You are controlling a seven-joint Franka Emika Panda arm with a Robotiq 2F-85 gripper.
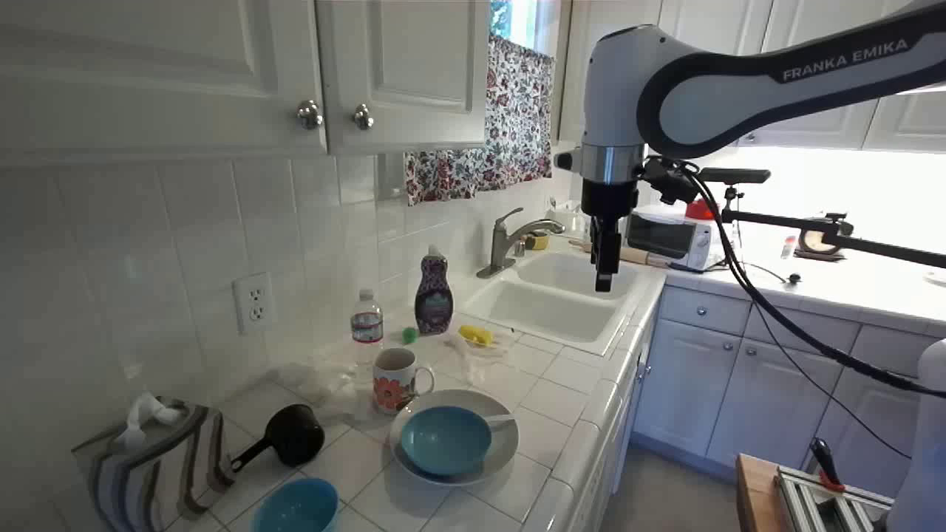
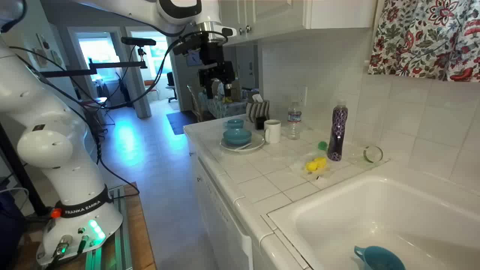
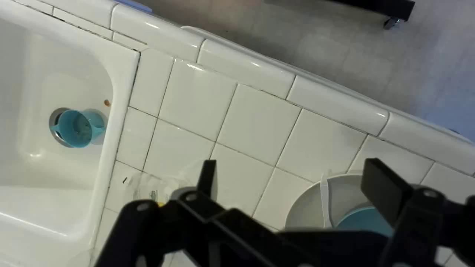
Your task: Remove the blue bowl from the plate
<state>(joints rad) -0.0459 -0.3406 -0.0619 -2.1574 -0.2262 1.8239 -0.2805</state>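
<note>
The blue bowl [image 1: 446, 441] is wide, muted teal and sits upright on the pale plate [image 1: 508, 452] on the tiled counter. The bowl [image 2: 237, 137] and plate [image 2: 260, 141] show in both exterior views. A white utensil [image 1: 499, 419] lies on the plate beside the bowl. My gripper [image 2: 218, 92] is open and empty, high above the counter and apart from the bowl. In the wrist view the gripper's fingers [image 3: 291, 163] are spread wide. The plate [image 3: 305, 207] and part of the bowl [image 3: 363, 221] show at lower right there, partly hidden by the gripper.
A flowered mug [image 1: 392, 384] stands close behind the plate. A water bottle [image 1: 366, 329], a soap bottle [image 1: 434, 299] and a yellow item [image 1: 475, 335] stand nearby. A smaller cyan bowl [image 1: 297, 506] and a black pot [image 1: 295, 434] are also there. A blue cup [image 3: 76, 128] is in the sink.
</note>
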